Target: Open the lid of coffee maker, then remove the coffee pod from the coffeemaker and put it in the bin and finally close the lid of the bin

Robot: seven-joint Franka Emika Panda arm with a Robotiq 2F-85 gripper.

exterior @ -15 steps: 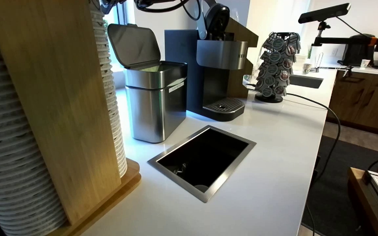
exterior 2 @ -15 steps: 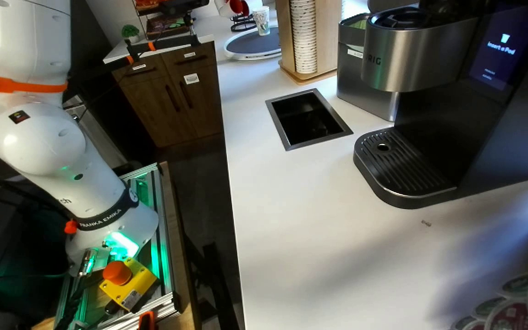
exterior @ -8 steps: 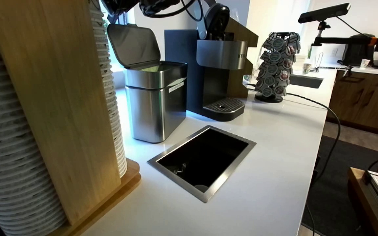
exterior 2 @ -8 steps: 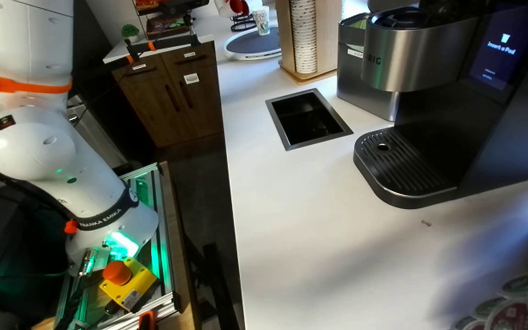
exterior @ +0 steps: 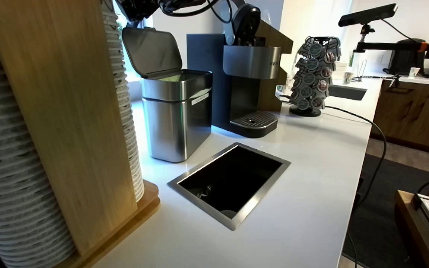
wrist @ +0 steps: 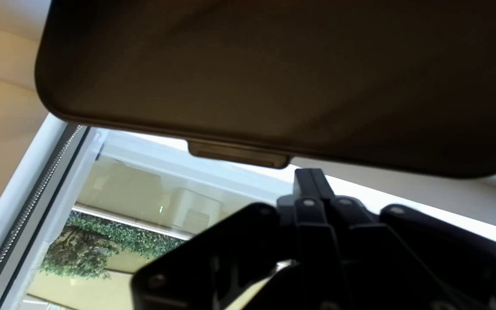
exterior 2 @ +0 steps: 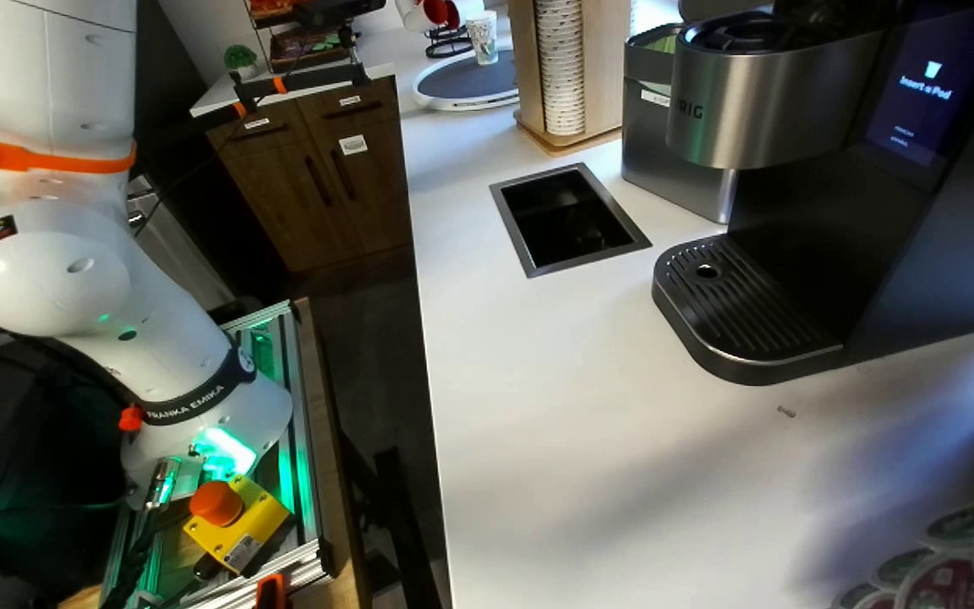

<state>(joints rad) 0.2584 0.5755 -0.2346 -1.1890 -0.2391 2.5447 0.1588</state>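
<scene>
The steel bin (exterior: 166,128) stands beside the coffee maker (exterior: 251,61); the bin (exterior 2: 664,148) and coffee maker (exterior 2: 757,114) show in both exterior views. The lid of the bin (exterior: 153,52) is raised, leaning back. The lid of the coffee maker (exterior: 247,22) is up. My gripper (exterior: 134,23) is near the top edge of the bin's lid, partly hidden behind it. In the wrist view the gripper (wrist: 313,184) has its fingertips pressed together, empty, just beside the tab on the lid of the bin (wrist: 274,82), with a narrow visible gap. No pod shows in the machine.
A wooden cup holder (exterior: 62,111) stands close to the bin. A framed rectangular opening (exterior: 233,222) is set in the counter (exterior: 304,178). A pod rack (exterior: 311,74) stands beyond the coffee maker. A window (wrist: 144,224) lies behind the bin's lid.
My gripper has moved down and slightly right, to the top edge of the bin's lid, in an exterior view. The arm's elbow has shifted slightly. The bin, its lid and the coffee maker look unchanged.
</scene>
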